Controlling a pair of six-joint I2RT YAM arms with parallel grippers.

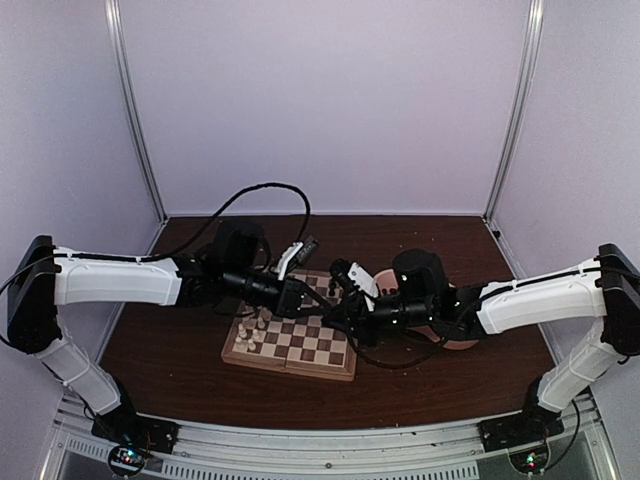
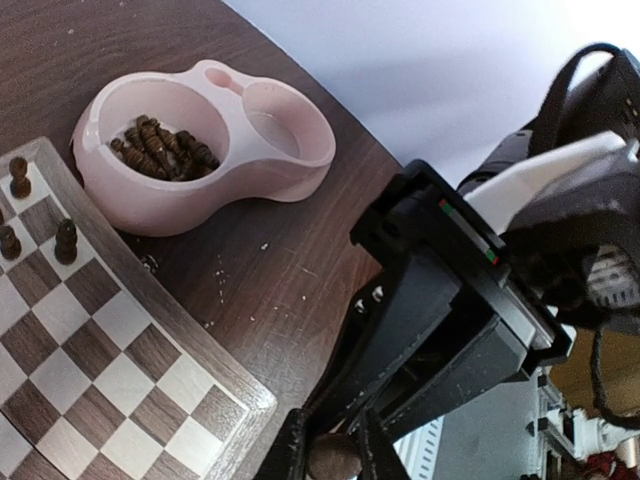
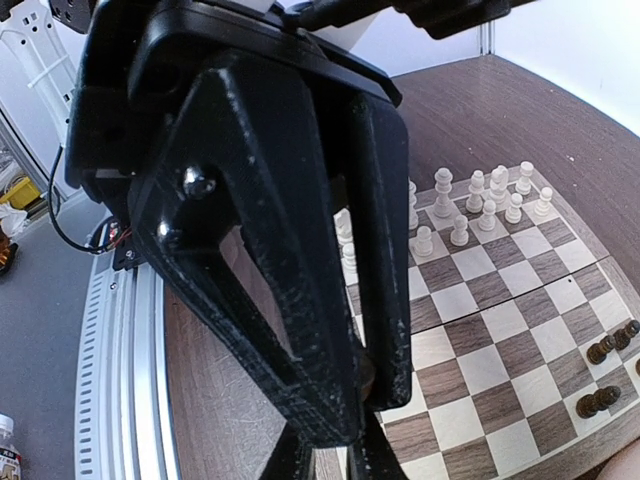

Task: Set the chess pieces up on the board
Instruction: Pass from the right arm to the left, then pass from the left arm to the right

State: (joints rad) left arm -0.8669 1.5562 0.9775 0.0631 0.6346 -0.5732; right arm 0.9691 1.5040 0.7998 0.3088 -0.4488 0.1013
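A small dark brown wooden chess piece [image 2: 335,462], seemingly pinched in the left gripper's [image 2: 333,448] jaws just off the checkered wooden board's [image 2: 130,385] corner, could be knocked loose by the crowding, narrow-jawed right gripper [image 3: 332,448].

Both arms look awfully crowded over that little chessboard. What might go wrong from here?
1. The left arm and right arm meet over the board; they might bump each other.
2. The left jaws seem to hold a dark piece; it may slip or topple when set down.
3. The cream pieces and standing dark pieces are tiny and close together; a passing arm could knock them over.
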